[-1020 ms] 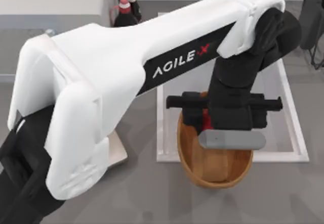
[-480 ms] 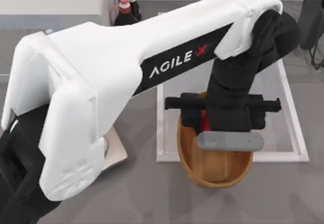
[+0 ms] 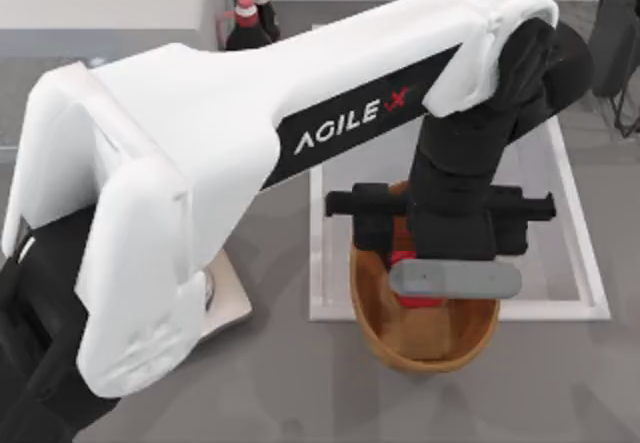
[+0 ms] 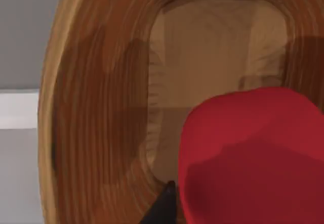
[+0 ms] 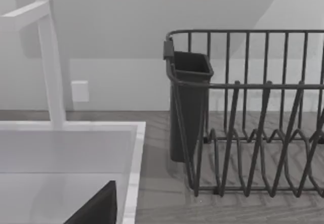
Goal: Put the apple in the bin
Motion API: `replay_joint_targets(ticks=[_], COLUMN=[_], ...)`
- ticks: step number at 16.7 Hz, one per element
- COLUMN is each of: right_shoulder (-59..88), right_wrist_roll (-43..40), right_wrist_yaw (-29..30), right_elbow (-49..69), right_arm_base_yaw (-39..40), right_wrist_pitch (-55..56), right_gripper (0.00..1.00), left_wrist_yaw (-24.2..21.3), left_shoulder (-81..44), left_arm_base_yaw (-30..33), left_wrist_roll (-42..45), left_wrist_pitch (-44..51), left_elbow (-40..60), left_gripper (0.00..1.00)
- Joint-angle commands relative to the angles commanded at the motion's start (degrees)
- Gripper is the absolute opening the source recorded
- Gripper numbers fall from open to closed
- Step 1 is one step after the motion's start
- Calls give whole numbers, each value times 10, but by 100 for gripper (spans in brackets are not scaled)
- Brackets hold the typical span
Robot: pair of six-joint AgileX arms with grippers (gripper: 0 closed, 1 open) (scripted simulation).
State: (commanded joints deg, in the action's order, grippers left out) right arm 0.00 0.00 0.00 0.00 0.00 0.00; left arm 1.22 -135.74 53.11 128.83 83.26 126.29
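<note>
Now that the apple (image 3: 418,293) has dropped lower than half a second ago, free of our left gripper (image 3: 440,225), whose jaws stand wide above the bin (image 3: 372,308), we judge the task nearly done, our right arm parked.

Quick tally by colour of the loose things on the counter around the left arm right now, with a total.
Red: 1, the apple, over the bin's floor under the left gripper
Brown: 1, the bin
Dark with red caps: 2, the bottles at the back
Dark grey: 1, the wire rack with its cup
White: 1, the scale-like slab partly under the arm
Total: 6
</note>
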Motion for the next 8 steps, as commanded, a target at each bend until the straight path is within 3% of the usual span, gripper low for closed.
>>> replay_joint_targets(ticks=[2,8], right_shoulder=[0,0], right_wrist_roll=[0,0], right_wrist_yaw=[0,0], right_elbow=[0,0], right_arm_base_yaw=[0,0], right_wrist_pitch=[0,0], right_gripper=[100,100], left_wrist_yaw=[0,0], left_shoulder=[0,0], left_arm_base_yaw=[0,0], left_wrist_roll=[0,0], left_wrist_pitch=[0,0], left_elbow=[0,0], left_gripper=[98,100])
